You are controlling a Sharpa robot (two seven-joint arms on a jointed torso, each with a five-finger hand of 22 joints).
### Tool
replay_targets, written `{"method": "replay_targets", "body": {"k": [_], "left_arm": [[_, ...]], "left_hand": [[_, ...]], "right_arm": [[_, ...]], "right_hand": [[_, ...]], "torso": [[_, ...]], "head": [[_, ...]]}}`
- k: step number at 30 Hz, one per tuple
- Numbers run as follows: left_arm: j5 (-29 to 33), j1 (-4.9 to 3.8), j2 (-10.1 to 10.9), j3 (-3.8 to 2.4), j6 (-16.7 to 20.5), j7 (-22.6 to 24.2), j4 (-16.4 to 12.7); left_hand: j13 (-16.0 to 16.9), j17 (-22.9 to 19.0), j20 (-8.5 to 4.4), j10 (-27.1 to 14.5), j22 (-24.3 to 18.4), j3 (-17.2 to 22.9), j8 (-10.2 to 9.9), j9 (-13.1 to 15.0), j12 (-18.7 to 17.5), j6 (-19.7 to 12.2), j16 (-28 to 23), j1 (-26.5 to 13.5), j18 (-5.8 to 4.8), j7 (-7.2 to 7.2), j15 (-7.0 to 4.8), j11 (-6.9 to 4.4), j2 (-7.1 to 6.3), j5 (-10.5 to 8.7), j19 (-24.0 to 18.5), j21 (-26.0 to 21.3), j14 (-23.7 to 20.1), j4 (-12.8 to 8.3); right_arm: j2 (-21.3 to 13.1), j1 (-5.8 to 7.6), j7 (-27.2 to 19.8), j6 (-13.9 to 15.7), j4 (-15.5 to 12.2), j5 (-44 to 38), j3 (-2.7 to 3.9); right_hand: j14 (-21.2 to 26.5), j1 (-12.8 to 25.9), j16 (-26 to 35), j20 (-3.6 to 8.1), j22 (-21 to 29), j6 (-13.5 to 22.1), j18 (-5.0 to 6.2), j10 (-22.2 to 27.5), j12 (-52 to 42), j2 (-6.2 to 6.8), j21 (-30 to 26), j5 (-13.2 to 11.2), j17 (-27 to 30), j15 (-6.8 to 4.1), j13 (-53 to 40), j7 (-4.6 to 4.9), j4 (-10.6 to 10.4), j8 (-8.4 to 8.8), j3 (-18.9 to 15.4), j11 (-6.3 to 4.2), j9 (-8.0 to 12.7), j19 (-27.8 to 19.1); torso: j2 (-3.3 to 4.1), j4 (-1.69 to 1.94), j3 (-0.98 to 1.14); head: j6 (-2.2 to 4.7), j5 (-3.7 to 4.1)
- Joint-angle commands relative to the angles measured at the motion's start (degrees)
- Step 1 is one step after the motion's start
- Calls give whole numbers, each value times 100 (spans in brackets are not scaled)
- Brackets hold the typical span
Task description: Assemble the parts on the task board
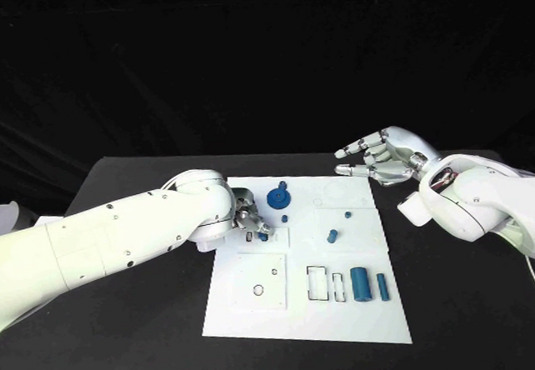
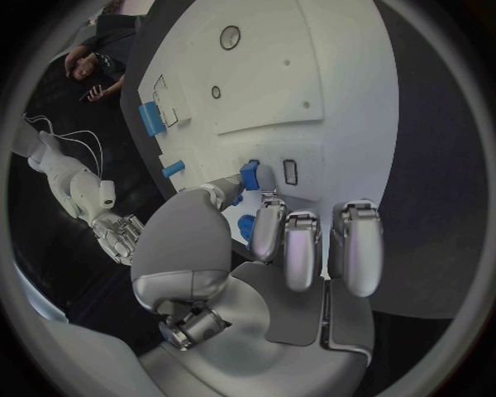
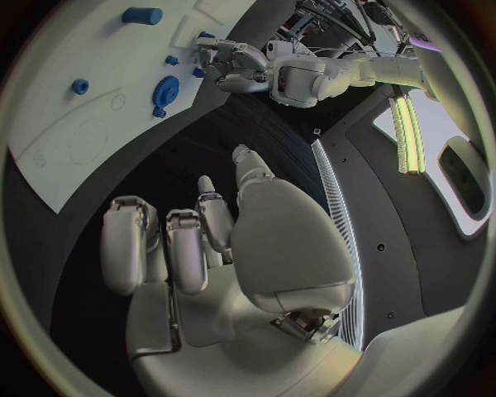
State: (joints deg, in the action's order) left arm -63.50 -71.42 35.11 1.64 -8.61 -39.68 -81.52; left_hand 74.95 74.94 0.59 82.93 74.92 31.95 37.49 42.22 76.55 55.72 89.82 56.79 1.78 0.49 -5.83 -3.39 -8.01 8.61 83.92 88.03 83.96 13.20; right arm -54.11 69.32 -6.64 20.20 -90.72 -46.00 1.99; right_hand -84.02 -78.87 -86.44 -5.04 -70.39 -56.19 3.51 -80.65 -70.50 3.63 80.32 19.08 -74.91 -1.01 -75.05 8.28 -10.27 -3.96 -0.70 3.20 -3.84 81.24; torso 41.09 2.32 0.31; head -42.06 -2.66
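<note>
Left hand [image 2: 271, 240] apparently pinches blue part [image 2: 249, 174], plain at wrist

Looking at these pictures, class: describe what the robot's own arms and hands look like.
Both arms are smooth, rounded, glossy white shells with small dark dots. The left hand and right hand are silver metal with segmented fingers and pale fingertip pads. A thin white cable trails beside the right arm.

The head camera looks steeply down on the black surface [image 1: 468, 325] and the white task board [image 1: 309, 316] from above. Each wrist camera sits close behind its own robot hand. All three views share the task board; the right wrist view also catches the left robot hand [image 3: 232, 66].
</note>
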Motion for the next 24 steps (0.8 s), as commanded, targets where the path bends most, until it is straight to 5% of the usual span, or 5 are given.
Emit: {"method": "replay_targets", "body": {"k": [1,24], "left_arm": [[97,71,-30,53,-356,-314,-8],[95,72,-22,44,-272,-318,20]], "left_hand": [[102,1506,-48,49,1229,-124,-25,9,46,45,18,-57,-112,5,-46,12,-63,-18,492,33,604,35],[238,1506,-100,149,1339,-1684,-48,1,130,266,18,-410,-137,-75,-100,-54,57,-97,538,92,604,340]], "right_arm": [[2,-7,-41,-47,-3,-23,0],[-3,-22,-46,-48,6,-17,0]], "right_hand": [[-460,17,30,29,5,-40,55,9,28,-42,-21,19,-905,-22,-14,-11,12,2,-37,-14,-7,-23],[-458,12,35,29,13,-39,56,13,32,-39,-26,21,-899,-22,-10,-10,17,3,-41,-14,-6,-26]], "torso": [[1,-1,-3],[2,4,-14]], "head": [[-2,-1],[0,25]]}}
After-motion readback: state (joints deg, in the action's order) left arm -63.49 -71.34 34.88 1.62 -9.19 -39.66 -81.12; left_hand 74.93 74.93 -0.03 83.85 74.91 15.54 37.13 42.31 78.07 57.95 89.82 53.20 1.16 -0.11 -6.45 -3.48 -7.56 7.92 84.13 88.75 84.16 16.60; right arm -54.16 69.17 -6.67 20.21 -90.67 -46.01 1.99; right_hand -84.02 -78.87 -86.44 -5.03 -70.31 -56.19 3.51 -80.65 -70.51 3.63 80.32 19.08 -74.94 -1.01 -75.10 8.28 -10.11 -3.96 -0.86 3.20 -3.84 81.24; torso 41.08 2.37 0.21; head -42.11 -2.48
